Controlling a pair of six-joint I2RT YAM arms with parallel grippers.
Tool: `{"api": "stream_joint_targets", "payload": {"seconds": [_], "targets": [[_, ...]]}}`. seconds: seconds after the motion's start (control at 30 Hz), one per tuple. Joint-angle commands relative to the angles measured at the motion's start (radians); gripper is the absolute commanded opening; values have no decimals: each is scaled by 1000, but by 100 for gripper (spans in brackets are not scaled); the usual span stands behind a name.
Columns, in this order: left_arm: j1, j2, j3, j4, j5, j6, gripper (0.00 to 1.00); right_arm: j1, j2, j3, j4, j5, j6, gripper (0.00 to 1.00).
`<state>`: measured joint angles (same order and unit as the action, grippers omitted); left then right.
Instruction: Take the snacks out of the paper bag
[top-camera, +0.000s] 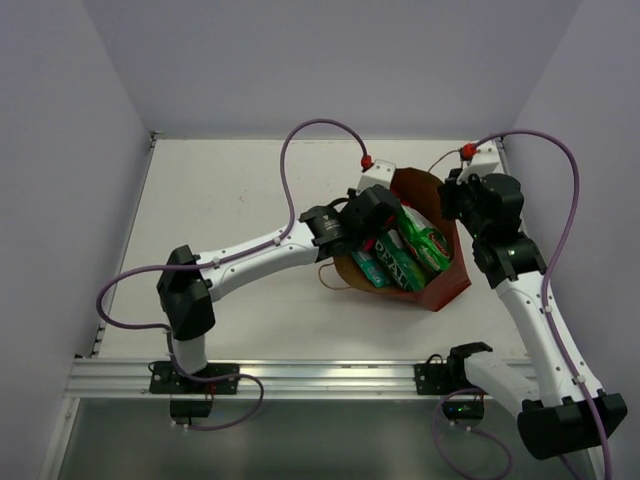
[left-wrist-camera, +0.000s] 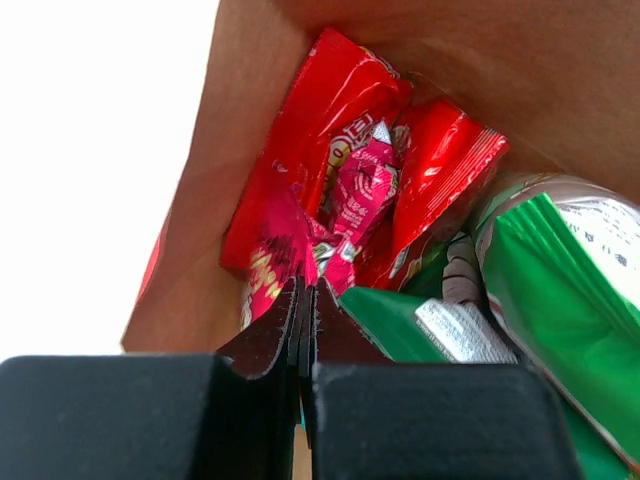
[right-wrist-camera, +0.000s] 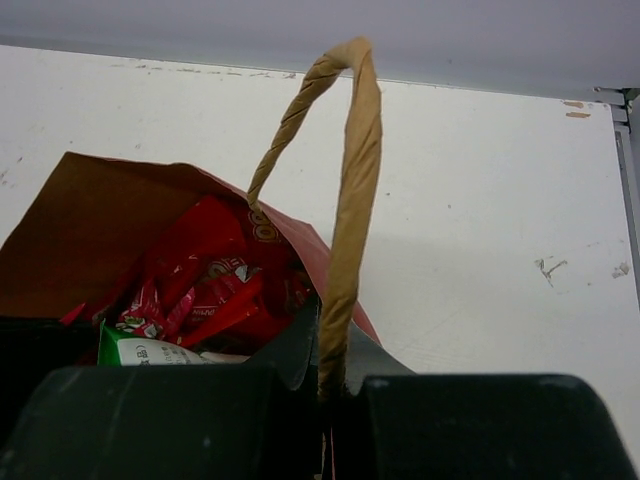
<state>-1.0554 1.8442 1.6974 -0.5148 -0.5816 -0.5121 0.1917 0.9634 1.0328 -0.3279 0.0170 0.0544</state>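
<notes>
Inside the paper bag (top-camera: 445, 287), the left pincer (left-wrist-camera: 307, 292) is closed, tips against a pink packet (left-wrist-camera: 360, 195); the right pincer (right-wrist-camera: 335, 360) clamps the bag's twine handle (right-wrist-camera: 357, 170).

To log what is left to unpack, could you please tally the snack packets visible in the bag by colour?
Red crinkly foil packets: 2
Small pink foil packets: 2
Green-and-white foil packets: 2
Flat teal foil packet: 1
Total: 7 visible in the brown paper bag
</notes>
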Motion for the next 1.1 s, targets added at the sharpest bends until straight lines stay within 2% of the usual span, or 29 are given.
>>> {"api": "stream_joint_targets", "payload": {"seconds": [0.0, 0.07, 0.2, 0.27, 0.37, 0.4, 0.47, 0.5, 0.67, 0.7, 0.8, 0.87, 0.93, 0.97, 1.03, 1.07], "targets": [[0, -111, 34, -8, -6, 7, 0, 5, -51, 19, 150, 26, 18, 0], [-2, -200, 48, -34, 12, 30, 0, 5, -55, 19, 150, 32, 13, 0], [6, -318, 61, -154, -68, 56, 0, 5, -58, 21, 144, 41, 5, 0], [46, -376, 47, -185, -89, 64, 0, 5, -64, 13, 144, 54, -1, 0], [174, -437, -33, -209, -80, 73, 0, 5, -72, 4, 147, 66, -7, 0], [240, -459, -92, -199, -83, 84, 0, 6, -74, 3, 147, 69, -10, 0], [305, -468, -165, -147, -107, 128, 0, 5, -77, 1, 147, 75, -14, 0], [380, -456, -221, -134, -86, 138, 0, 5, -77, 1, 148, 75, -16, 0], [567, -355, -375, 22, -84, 195, 0, 5, -74, -2, 151, 77, -14, 0], [636, -297, -390, 51, -72, 205, 0, 5, -72, -5, 155, 71, -16, 0], [733, -145, -368, 125, -61, 247, 0, 6, -68, -10, 158, 63, -8, 0], [755, -64, -297, 128, -76, 276, 0, 6, -63, -7, 156, 61, -10, 0], [765, 42, -233, 87, -77, 279, 15, 6, -65, -7, 155, 63, -11, 0], [765, 73, -178, 37, -48, 276, 29, 5, -68, -7, 156, 63, -13, 0], [747, 52, -170, 19, -11, 253, 42, 5, -74, -11, 156, 60, -16, 0], [726, -1, -188, 19, 23, 242, 60, 5, -78, -14, 158, 60, -18, 0]]}}
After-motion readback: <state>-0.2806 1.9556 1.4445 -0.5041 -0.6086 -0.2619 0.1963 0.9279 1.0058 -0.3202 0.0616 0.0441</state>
